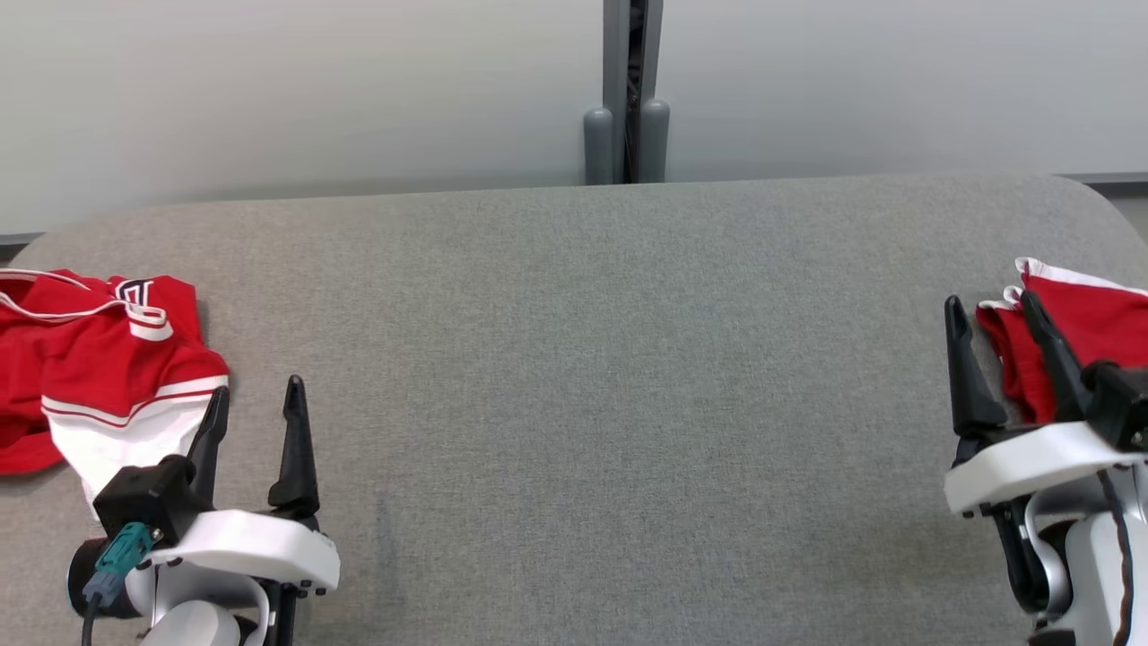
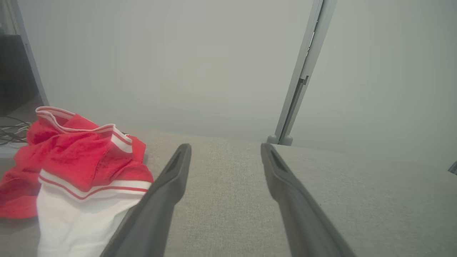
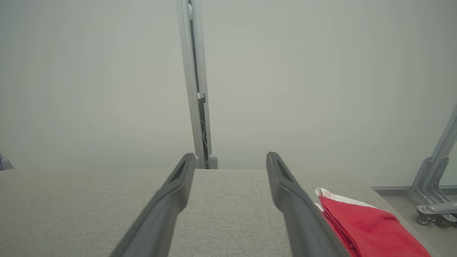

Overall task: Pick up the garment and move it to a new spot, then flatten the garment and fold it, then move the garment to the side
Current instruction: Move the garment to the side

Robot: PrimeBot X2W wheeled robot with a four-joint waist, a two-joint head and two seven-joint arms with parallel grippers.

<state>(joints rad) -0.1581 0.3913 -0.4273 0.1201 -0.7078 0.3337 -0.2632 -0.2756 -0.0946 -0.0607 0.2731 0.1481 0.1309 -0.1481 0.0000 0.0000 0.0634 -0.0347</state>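
Left gripper (image 1: 256, 390) first, head view: down at lower left, spread wide, holding nothing. Outer finger right up against the white end of the crumpled garment (image 1: 99, 377); touching or not, can't tell. Heaped at the left edge of the grey worktop (image 1: 574, 359), red with white trim and a white panel. Right gripper (image 1: 989, 305) same deal at lower right: wide open, empty, sitting beside a folded red piece (image 1: 1090, 327) at the right edge. Probably a finished one, so best left alone. Big bare stretch of worktop between the two, looks like the obvious new spot. Grey post (image 1: 628, 90) at the back, well clear.

Left wrist view: looking along the two open fingers (image 2: 167, 189), with the heap off to the left, just beside the near one. Looks like light, floppy jersey stuff: no weight, zero stiffness, bound to sag and bunch once lifted. Would go for the trimmed red edge standing up on top, or the white hem nearest the finger. Better not to pinch a thick wad and drag the whole lump. Some cables (image 2: 10, 132) past the worktop edge behind the heap, out of the way.

Right wrist view: fingers apart, nothing between them, folded red piece low on the right just past the finger. Wheeled frame foot (image 3: 433, 210) on the floor beyond the corner. Nothing really blocking the left side, just needs a small swing over.
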